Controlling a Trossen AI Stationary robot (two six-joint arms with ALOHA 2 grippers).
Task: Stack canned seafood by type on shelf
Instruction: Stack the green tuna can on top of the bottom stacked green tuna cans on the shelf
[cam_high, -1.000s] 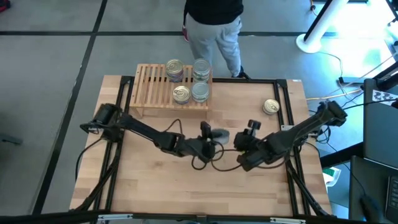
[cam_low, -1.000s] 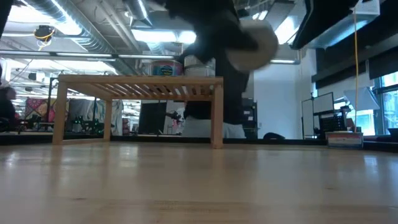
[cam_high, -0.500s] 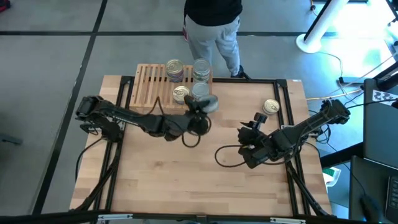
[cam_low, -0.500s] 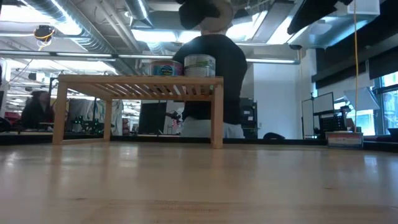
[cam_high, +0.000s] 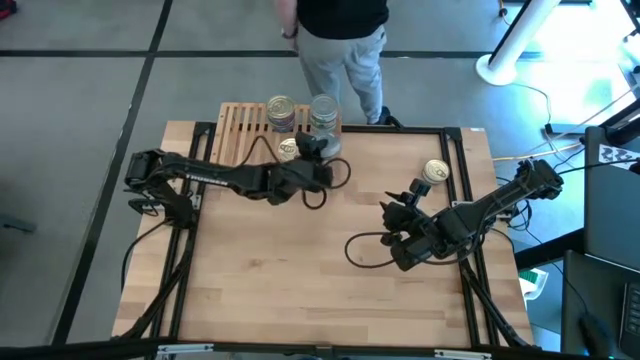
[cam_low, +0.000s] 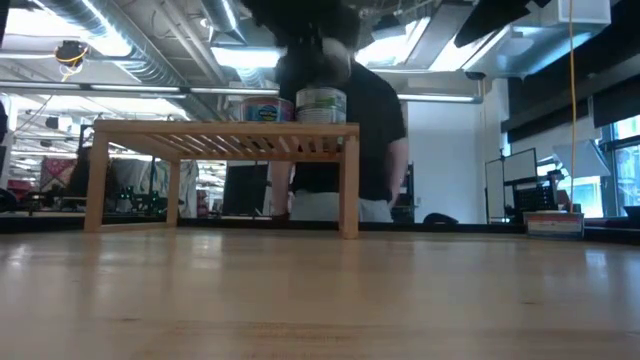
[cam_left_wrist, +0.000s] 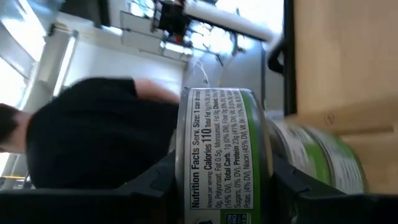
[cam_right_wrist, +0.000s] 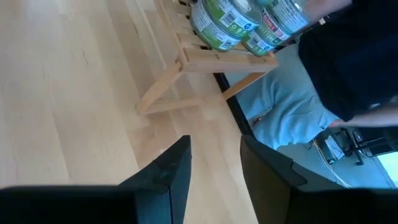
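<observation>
My left gripper reaches over the right end of the shelf, a light slatted rack, shut on a green-labelled tin. In the low view that tin hangs just above a green-labelled tin standing on the shelf. More tins stand on the slats: a gold-lidded stack, a silver-lidded one and a gold-lidded one. A lone gold-lidded tin lies flat on the table. My right gripper is open over the table's right half, touching nothing. My left gripper pinches the tin between its two fingers, one at each side of the printed wall. The fingers come level from the table's near-left. The tin is lifted clear, just over the shelf's green-labelled tin; whether the two touch, I cannot tell.
A person in a dark top and grey trousers stands right behind the shelf at the table's far edge. Loose cables loop on the wood between the arms. The right wrist view shows the shelf's leg and bare tabletop.
My left gripper has carried the tin from the table's middle toward the far edge, up above shelf height, then down over the green-labelled tin at the shelf's right end. My right gripper has risen a little and edged slightly toward the far edge.
</observation>
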